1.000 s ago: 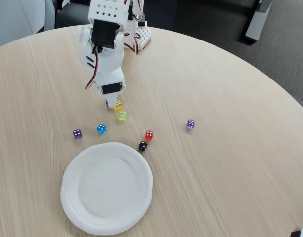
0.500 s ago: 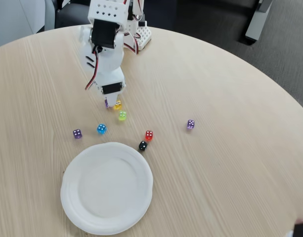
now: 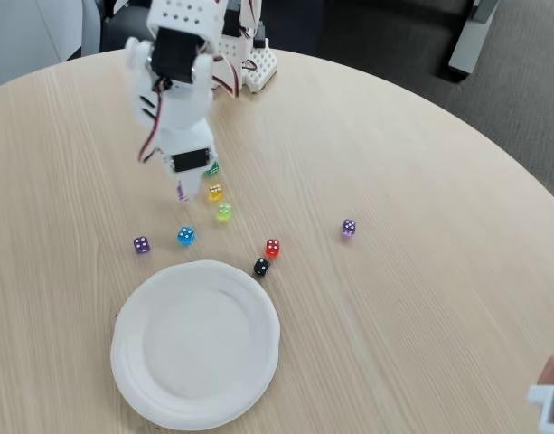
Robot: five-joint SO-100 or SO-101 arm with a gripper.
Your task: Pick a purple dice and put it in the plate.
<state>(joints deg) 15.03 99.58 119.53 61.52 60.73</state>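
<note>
plate: 1, bare | dice on tabletop: 8 | pincer: raised, clenched on purple dice

Bright, even indoor light falls on a pale wooden table. Shadows are faint and soft. No glare. The arm looks slightly motion-blurred.

No text, label, brand or number could be read anywhere. The only signs were white pips on the dice on the desk: the purple dice, blue die, red die, black die and lilac die all bore them, too small to count. The plate carried no print.
</note>
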